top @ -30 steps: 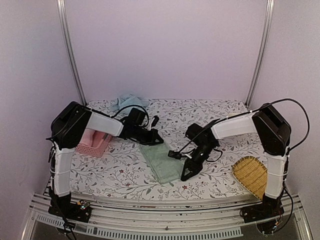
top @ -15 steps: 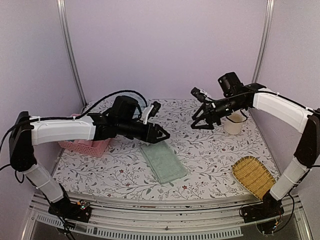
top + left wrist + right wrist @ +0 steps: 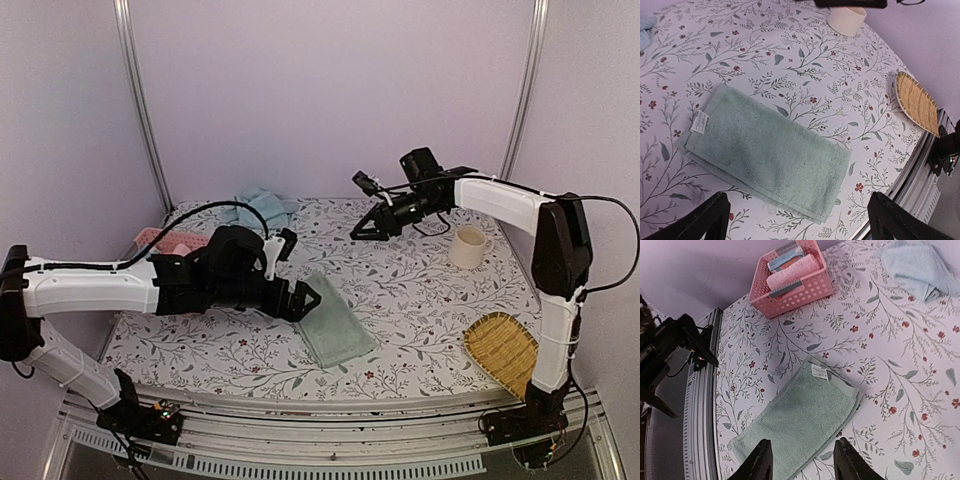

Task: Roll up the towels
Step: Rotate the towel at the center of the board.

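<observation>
A green towel [image 3: 335,325] lies folded flat on the flowered table, its white label at the far end. It fills the left wrist view as the green towel [image 3: 765,150] and sits lower centre in the right wrist view as the green towel [image 3: 805,420]. My left gripper [image 3: 306,300] hovers at the towel's far left end, wide open and empty; its fingertips [image 3: 705,220] show only at the bottom corners. High over the back of the table, my right gripper [image 3: 357,232] stands open with nothing in it, and its fingers [image 3: 760,460] frame the towel from far above.
A crumpled light blue towel [image 3: 262,205] lies at the back left. The pink basket [image 3: 165,243] at the left holds rolled towels [image 3: 792,272]. A cream cup [image 3: 467,247] stands at the right back, and a wicker tray [image 3: 503,350] lies near the front right edge.
Both grippers left the green towel and rose. The left one opened wide and now hovers by the towel's far left end. The right one moved toward the back, its jaws now partly open.
</observation>
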Tool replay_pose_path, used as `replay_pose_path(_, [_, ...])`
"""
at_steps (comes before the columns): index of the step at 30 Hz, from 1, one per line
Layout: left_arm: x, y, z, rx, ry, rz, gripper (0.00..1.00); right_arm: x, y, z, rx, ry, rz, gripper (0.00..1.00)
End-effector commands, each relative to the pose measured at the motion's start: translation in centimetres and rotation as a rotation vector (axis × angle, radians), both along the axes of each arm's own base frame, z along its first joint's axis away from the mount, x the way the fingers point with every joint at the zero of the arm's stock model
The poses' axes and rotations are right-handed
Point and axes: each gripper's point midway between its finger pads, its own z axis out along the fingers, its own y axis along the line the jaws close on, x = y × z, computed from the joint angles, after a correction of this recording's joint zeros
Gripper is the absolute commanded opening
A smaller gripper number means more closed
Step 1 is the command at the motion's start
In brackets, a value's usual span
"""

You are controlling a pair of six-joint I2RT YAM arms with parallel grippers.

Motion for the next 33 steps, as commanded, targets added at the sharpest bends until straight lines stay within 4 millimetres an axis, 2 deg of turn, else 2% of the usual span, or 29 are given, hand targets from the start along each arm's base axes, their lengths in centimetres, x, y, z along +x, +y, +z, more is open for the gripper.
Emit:
replay_pose_path(1, [2.6, 2.5, 3.1, 0.090, -0.164, 0.143, 0.98, -2.0, 3.5, -3.7, -0.040, 0.130, 0.067, 0.43])
replay_pose_path(2, [3.0, 3.4, 2.4, 0.137, -0.155, 0.196, 0.99, -2.2, 4.3, -5.3, -0.067, 0.144, 0.075, 0.41])
replay_pose_path(4, [3.9, 5.7, 0.2, 0.240, -0.126, 0.318, 0.98, -2.3, 5.8, -7.2, -0.106, 0.140, 0.082, 0.39])
replay_pose_path(7, [5.4, 10.0, -4.1, 0.381, -0.082, 0.508, 0.98, -0.6, 7.4, -9.5, -0.153, 0.125, 0.043, 0.36])
replay_pose_path(8, [5.6, 10.9, -4.9, 0.401, -0.085, 0.543, 0.96, -0.1, 7.7, -10.7, -0.167, 0.155, 0.024, 0.34])
replay_pose_path(9, [5.6, 10.8, -5.3, 0.387, -0.092, 0.532, 0.90, 0.3, 8.0, -11.9, -0.180, 0.179, 0.018, 0.32])
replay_pose_path(11, [5.1, 9.4, -4.6, 0.287, -0.099, 0.488, 0.82, 0.5, 8.4, -13.3, -0.186, 0.218, 0.021, 0.29])
replay_pose_path(13, [4.3, 7.9, -3.7, 0.173, -0.123, 0.437, 0.81, 0.4, 8.7, -14.6, -0.192, 0.241, 0.024, 0.28])
replay_pose_path(16, [2.9, 6.7, -3.9, 0.094, -0.110, 0.351, 0.78, 0.4, 8.6, -16.5, -0.222, 0.260, 0.016, 0.26])
replay_pose_path(21, [-0.3, 2.0, -4.2, -0.067, -0.047, 0.061, 0.51, 1.8, 6.9, -19.8, -0.303, 0.305, -0.082, 0.14])
replay_pose_path(22, [-0.7, 1.2, -4.3, -0.080, -0.037, 0.025, 0.49, 2.1, 6.4, -20.2, -0.315, 0.321, -0.108, 0.14])
replay_pose_path(26, [-1.5, -1.5, -6.4, -0.073, 0.020, -0.083, 0.47, 2.5, 4.2, -20.2, -0.348, 0.332, -0.172, 0.13])
replay_pose_path(29, [-2.3, -4.1, -7.1, -0.093, 0.044, -0.182, 0.44, 2.0, 2.8, -20.1, -0.357, 0.355, -0.194, 0.13])
replay_pose_path(33, [-2.4, -6.1, -8.5, -0.084, 0.064, -0.232, 0.35, 1.2, 3.1, -18.2, -0.298, 0.350, -0.136, 0.13])
